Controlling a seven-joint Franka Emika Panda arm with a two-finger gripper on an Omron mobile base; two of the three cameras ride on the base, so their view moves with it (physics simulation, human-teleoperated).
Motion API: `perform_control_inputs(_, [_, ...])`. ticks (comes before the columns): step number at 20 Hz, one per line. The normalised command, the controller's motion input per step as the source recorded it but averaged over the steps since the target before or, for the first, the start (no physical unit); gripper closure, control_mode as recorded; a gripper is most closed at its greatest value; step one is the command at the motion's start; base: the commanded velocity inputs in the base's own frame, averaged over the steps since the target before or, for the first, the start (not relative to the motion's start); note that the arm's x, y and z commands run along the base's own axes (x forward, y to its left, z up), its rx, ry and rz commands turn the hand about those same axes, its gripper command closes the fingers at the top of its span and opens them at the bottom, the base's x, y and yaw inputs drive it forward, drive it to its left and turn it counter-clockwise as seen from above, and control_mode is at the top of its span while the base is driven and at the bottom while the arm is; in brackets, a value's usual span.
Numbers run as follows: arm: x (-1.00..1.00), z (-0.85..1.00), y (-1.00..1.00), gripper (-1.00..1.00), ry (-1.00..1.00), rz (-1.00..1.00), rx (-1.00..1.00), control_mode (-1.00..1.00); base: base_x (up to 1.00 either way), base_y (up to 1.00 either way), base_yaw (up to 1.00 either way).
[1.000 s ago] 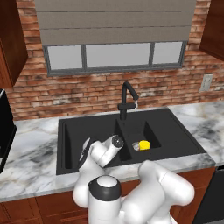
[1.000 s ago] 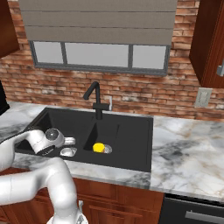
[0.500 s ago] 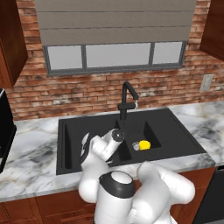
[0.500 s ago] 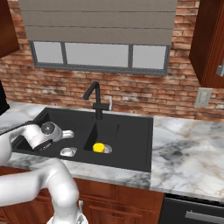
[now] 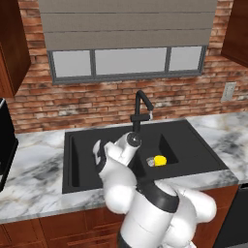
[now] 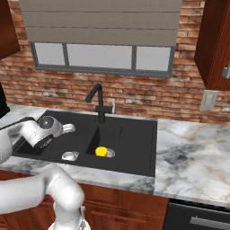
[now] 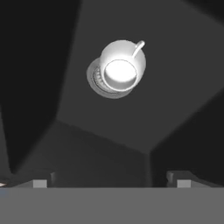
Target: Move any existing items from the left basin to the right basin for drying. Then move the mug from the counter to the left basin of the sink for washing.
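My pincer (image 7: 109, 183) stands wide open and empty above the matte black left basin (image 7: 166, 105). Straight ahead of my tips, well apart, a glossy white round mug (image 7: 121, 65) sits upright over the ribbed silver drain ring (image 7: 97, 82).

yellow cup (image 5: 159, 160) in right basin (image 5: 186, 150)
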Motion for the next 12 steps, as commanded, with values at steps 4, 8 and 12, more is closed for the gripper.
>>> perform_control_inputs(4, [-0.33,0.75,0.13,-1.0,-0.07,-0.02,-0.05,-1.0,0.0,0.0,0.0])
perform_control_inputs(8, [-0.33,0.77,0.16,-1.0,-0.06,-0.02,-0.07,-1.0,0.0,0.0,0.0])
perform_control_inputs(12, [-0.38,0.79,0.18,-1.0,-0.06,-0.01,-0.08,-1.0,0.0,0.0,0.0])
